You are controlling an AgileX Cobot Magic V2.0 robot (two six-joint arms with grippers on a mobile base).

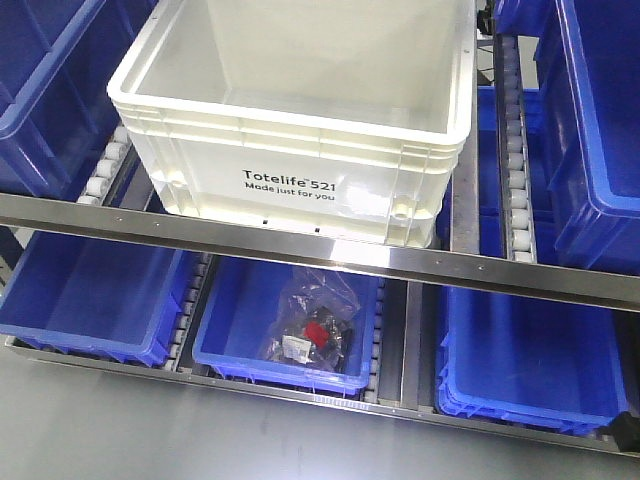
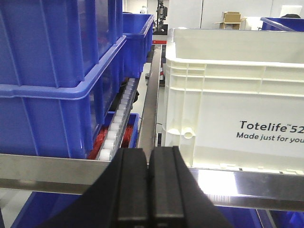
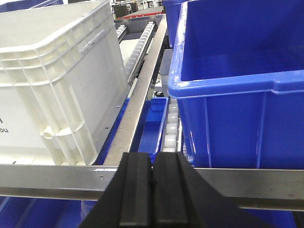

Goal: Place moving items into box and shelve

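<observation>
The white box (image 1: 300,130) printed "Totelife 521" sits on the upper shelf lane behind the steel front rail (image 1: 320,250). The part of its inside that shows is bare; the moving items are out of view. In the left wrist view the box (image 2: 228,95) fills the right half, and my left gripper (image 2: 149,154) hangs shut and empty in front of the rail, just left of the box's corner. In the right wrist view the box (image 3: 57,85) stands at the left, and my right gripper (image 3: 153,159) is shut with nothing in it, below the gap between the box and a blue bin (image 3: 242,80).
Blue bins (image 1: 590,130) flank the box on the upper shelf, stacked at the left (image 2: 57,71). Roller tracks (image 1: 514,150) run between lanes. On the lower shelf, more blue bins; the middle one (image 1: 245,350) holds a clear bag of small parts (image 1: 315,325).
</observation>
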